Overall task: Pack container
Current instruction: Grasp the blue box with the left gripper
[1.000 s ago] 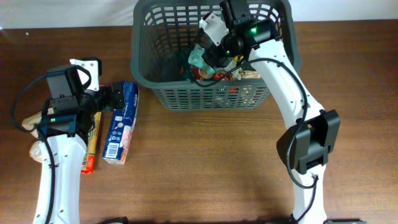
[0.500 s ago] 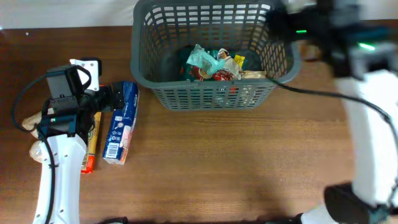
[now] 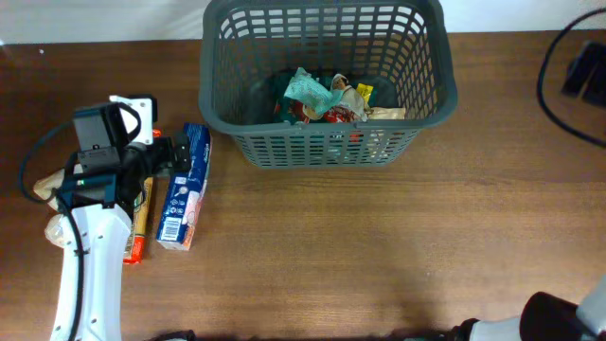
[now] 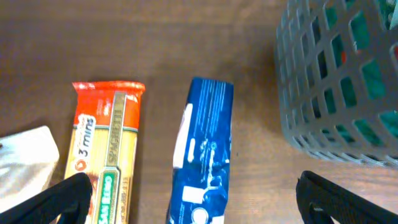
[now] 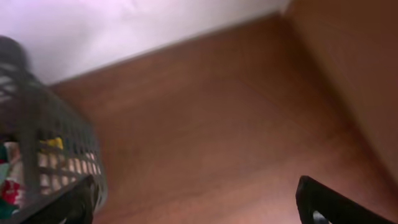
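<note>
Your right arm (image 3: 585,68) has swung off the basket (image 3: 322,147) since a second ago. It hung over the packets inside then. Now a dark block of it and a loop of cable show at the overhead edge, with a white link and black joint at the lower right, well to the right of the basket. Its wrist camera looks at bare bench (image 5: 205,124), with the basket (image 5: 56,155) at its left edge. The right jaws are spread wide with nothing between them.

Your left arm (image 3: 90,237) has barely shifted. Its white link runs up from the near edge, well left of the basket. The dark wrist bends toward the basket, over the far end of the blue packet (image 3: 183,189). The left jaws are spread wide too, and in the wrist view the blue packet (image 4: 205,149) lies between them. They are well above it and do not touch it.

The basket stands at the far middle of the brown wood-grain bench (image 3: 379,246). It is dark grey plastic, rectangular with rounded corners and slotted lattice walls. Crumpled wrappers lie in it, a teal one (image 3: 308,87) on top.

The blue packet is long, glossy and creased, and it lies just left of the basket. A flat spaghetti pack (image 4: 109,155) lies beside it on the side away from the basket. This pack has an orange end and a yellow body. A pale bag (image 3: 43,187) lies further left again.
</note>
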Robot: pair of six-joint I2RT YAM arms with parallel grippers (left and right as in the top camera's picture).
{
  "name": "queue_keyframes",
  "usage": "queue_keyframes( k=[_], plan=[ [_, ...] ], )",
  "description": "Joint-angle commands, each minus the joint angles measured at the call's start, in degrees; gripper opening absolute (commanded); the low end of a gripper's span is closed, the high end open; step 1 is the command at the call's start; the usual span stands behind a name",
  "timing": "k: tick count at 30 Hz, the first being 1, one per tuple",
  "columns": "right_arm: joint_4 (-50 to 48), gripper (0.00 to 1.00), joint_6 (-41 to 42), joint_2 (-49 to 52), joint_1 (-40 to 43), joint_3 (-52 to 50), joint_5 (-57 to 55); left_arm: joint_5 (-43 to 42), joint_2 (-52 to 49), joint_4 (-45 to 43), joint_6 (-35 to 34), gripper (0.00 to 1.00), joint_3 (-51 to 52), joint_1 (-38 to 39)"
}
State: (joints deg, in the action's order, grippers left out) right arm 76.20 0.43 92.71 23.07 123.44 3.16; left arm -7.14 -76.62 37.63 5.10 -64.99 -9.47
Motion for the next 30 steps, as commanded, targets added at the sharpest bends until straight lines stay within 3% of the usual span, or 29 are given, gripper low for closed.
queue_keyframes(
  k=[1,9,20,27,28,30],
  plan=[
    [0.09,0.99,2.47,1.22,2.29,-4.20,3.28,-0.72,-0.20,2.43,-0.35,0.99,-0.85,-0.24],
    [0.11,0.99,2.45,1.33,2.86,-10.40,3.28,0.96,-1.68,12.46,-0.31,0.99,-0.85,-0.22],
    [0.11,0.99,2.45,1.33,2.86,-10.67,3.28,3.91,-16.98,12.72,-0.31,1.00,-0.85,-0.17],
    [0.11,0.99,2.45,1.33,2.86,-10.67,3.28,3.93,-25.64,9.77,2.12,0.95,-0.85,0.07],
    [0.11,0.99,2.45,1.33,2.86,-10.67,3.28,3.96,-26.60,9.44,2.51,0.92,-0.85,0.09],
    [0.11,0.99,2.45,1.33,2.86,-10.67,3.28,3.93,-27.71,9.25,2.71,0.73,-0.85,0.11]
  ],
)
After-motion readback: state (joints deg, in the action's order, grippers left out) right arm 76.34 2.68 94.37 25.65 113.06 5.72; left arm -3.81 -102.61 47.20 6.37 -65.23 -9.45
